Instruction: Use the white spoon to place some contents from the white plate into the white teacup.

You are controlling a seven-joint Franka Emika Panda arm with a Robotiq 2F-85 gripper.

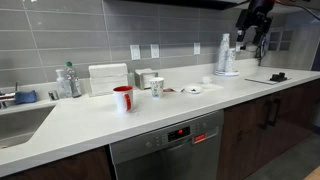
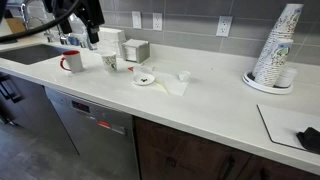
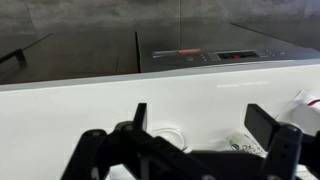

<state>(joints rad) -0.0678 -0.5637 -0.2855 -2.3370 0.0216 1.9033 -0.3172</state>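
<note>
The black metal claw point(image 3: 197, 118) is seen open. Its two fingers point(image 3: 262, 122) are held wide apart, and nothing is held between them. In both exterior views the claw point(image 1: 252, 36) is hung high above the long white counter point(image 2: 200, 105), with none of the things touched.

The small round white plate with dark red bits point(image 2: 145, 79) is laid flat on the counter. The small low white teacup point(image 2: 184, 76) is stood near it, not touching. On the plate's other side, a taller white cup with green marks point(image 2: 110, 62) and a red and white mug point(image 2: 72, 62) are lined up. A tall stack of paper cups point(image 2: 275, 50) is kept well apart.
</note>
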